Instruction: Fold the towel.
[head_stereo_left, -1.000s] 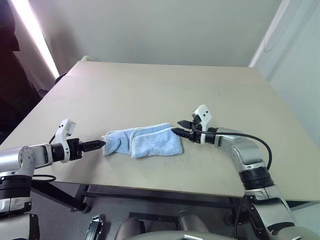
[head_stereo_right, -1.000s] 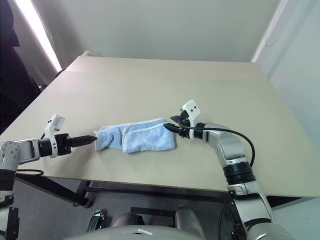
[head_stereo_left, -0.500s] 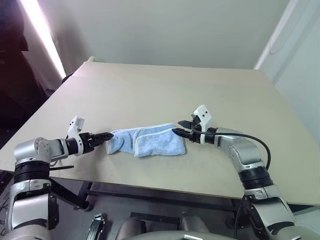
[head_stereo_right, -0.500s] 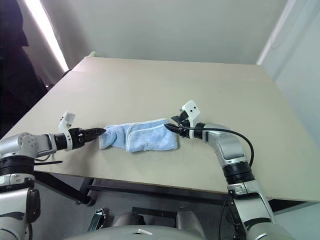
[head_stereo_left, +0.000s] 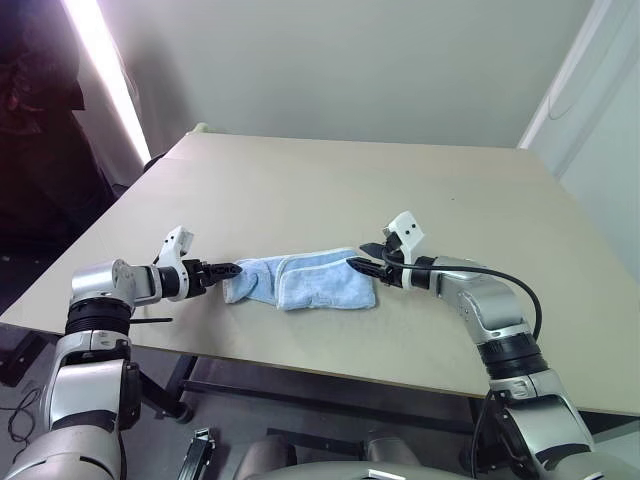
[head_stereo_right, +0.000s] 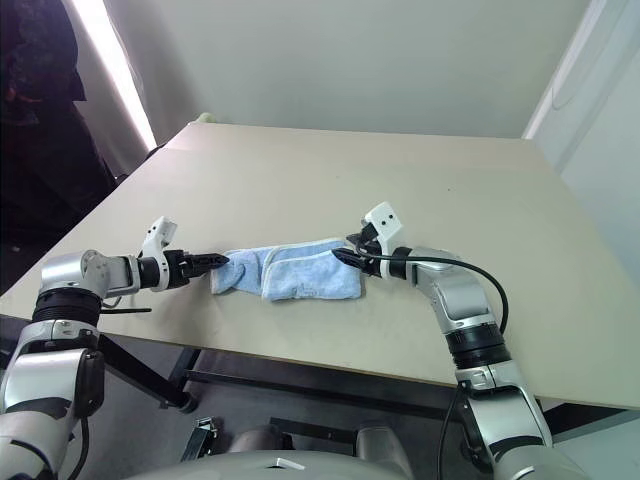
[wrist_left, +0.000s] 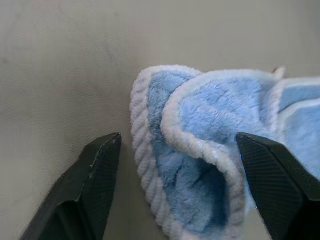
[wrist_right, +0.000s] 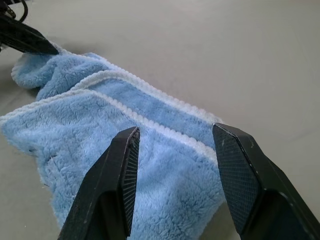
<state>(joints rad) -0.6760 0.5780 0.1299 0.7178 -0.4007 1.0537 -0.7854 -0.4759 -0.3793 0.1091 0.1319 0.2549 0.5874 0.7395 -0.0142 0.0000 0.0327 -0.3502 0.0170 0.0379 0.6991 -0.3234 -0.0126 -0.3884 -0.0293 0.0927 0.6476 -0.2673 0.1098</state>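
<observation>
There's no writing to read anywhere here. No label, brand, number or sign stands on anything I can see from where I stand.

A wide beige counter (head_stereo_left: 330, 190) with a matte top stands on dark metal legs (head_stereo_left: 165, 395) over a grey floor (head_stereo_right: 150, 440). Behind it rises a plain pale wall (head_stereo_left: 340, 60). A bright vertical strip of light (head_stereo_left: 105, 70) glows beside a dark area.
</observation>
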